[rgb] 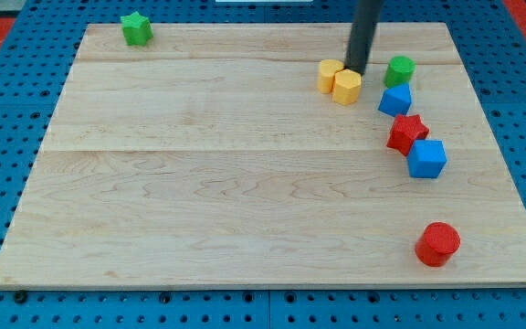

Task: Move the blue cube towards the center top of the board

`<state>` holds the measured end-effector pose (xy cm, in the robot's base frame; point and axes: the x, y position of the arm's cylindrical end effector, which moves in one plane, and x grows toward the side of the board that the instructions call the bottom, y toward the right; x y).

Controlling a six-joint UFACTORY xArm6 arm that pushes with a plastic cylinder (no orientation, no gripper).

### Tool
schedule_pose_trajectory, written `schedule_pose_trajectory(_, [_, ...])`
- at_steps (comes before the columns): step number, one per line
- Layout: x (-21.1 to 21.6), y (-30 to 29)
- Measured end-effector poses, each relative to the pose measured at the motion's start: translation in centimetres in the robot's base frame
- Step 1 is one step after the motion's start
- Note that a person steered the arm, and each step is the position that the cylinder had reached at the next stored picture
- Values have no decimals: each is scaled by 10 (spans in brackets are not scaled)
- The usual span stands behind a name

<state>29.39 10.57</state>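
Observation:
A blue cube (426,158) sits at the view's right, just below and right of a red star (406,133). A second blue block (395,99), shape unclear, lies above the star, under a green cylinder (399,69). My tip (356,70) is at the view's top, right of center, touching the upper edge of a yellow hexagonal block (346,87). It is left of the green cylinder and well above and left of the blue cube.
A yellow heart-shaped block sits against the yellow hexagonal block's left. A green star (136,28) is at the top left corner. A red cylinder (437,244) is at the bottom right. The wooden board (199,183) lies on a blue pegboard.

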Motion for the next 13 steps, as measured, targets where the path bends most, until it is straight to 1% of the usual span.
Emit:
schedule_pose_trajectory(1, [26, -15])
schedule_pose_trajectory(2, [87, -14])
schedule_pose_trajectory(3, [164, -22])
schedule_pose_trajectory(4, [214, 48])
schedule_pose_trajectory(5, [206, 155])
schedule_pose_trajectory(6, [170, 137])
schedule_pose_trajectory(7, [192, 36])
schedule_pose_trajectory(8, [201, -67])
schedule_pose_trajectory(9, [230, -83])
schedule_pose_trajectory(11, [115, -178])
schedule_pose_trajectory(12, [108, -202])
schedule_pose_trajectory(13, [70, -204])
